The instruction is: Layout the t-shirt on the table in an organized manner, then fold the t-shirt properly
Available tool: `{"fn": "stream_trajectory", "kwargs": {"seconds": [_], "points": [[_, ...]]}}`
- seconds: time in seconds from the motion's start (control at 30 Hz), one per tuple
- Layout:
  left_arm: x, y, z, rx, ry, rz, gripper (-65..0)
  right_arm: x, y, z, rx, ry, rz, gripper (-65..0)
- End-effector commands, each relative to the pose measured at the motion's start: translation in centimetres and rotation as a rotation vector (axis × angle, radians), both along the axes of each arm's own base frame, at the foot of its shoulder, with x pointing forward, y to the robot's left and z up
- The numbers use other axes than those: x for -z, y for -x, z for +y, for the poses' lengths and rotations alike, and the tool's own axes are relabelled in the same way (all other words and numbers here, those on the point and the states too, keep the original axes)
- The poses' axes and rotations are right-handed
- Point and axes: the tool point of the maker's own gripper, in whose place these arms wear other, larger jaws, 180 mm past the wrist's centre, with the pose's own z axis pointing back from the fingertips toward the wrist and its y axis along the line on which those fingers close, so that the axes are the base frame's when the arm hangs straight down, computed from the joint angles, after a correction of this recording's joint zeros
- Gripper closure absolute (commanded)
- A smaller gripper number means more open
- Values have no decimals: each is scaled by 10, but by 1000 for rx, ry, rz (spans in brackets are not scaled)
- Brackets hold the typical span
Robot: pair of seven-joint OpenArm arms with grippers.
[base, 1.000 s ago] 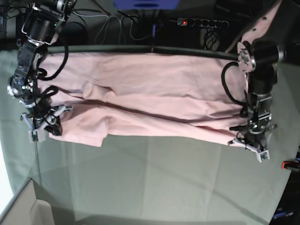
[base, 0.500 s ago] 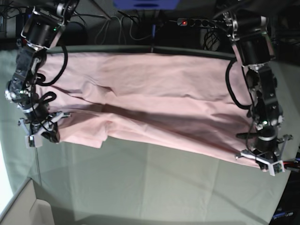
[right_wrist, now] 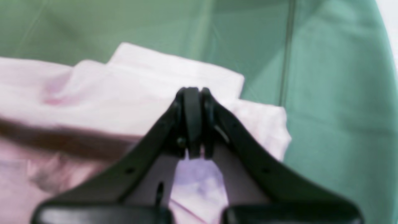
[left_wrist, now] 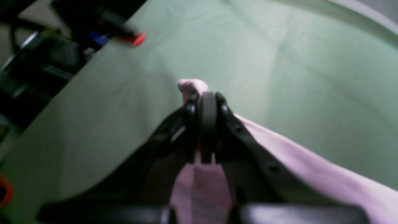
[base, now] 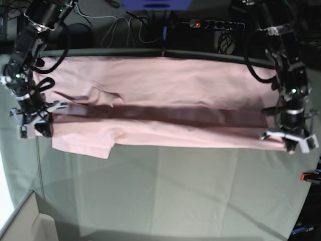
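The pale pink t-shirt lies stretched in a long band across the far half of the table, with a fold running along its length. My left gripper is shut on the shirt's near corner at the right end of the base view. In the left wrist view that gripper pinches a nub of pink cloth above the green table. My right gripper is shut on the shirt at the other end. In the right wrist view it grips the layered cloth. No lettering shows.
A red clamp sits at the table's right edge, also seen blurred as a red clamp in the left wrist view. A power strip and cables lie behind the far edge. A pale box corner stands at the near left.
Both grippers have moved apart and back toward the far side, still shut on the shirt. The shirt's near edge, slanted before, now runs straight and taut.
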Motion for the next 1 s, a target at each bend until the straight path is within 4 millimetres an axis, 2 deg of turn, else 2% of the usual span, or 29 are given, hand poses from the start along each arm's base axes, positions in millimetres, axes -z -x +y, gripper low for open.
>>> {"fn": "stream_trajectory", "kwargs": {"seconds": [0.0,0.13,0.3,0.43,0.5,0.6,0.73,0.97], "points": [[-18,0,5,0,-25,-56,0,-22,-5,-7,8,-3,-83,0],[2,22,5,-6,8,-10,0,-12,15,-19,15,-12,-48,0],[21,45,11,-29,13,49,0,0,35,-20,20,-28,-9,0],[32,61,14,-38,11,89,0,2,46,-39,81,-23,0,0],[36,64,17,-46,13,99,0,7,51,-43,100,-31,13,0],[56,70,17,-54,34,147,0,14,59,-44,105,-31,37,0],[74,74,18,-64,58,187,0,24,71,-38,105,-48,66,0],[84,66,18,-75,83,199,0,33,80,-27,112,-76,86,0]]}}
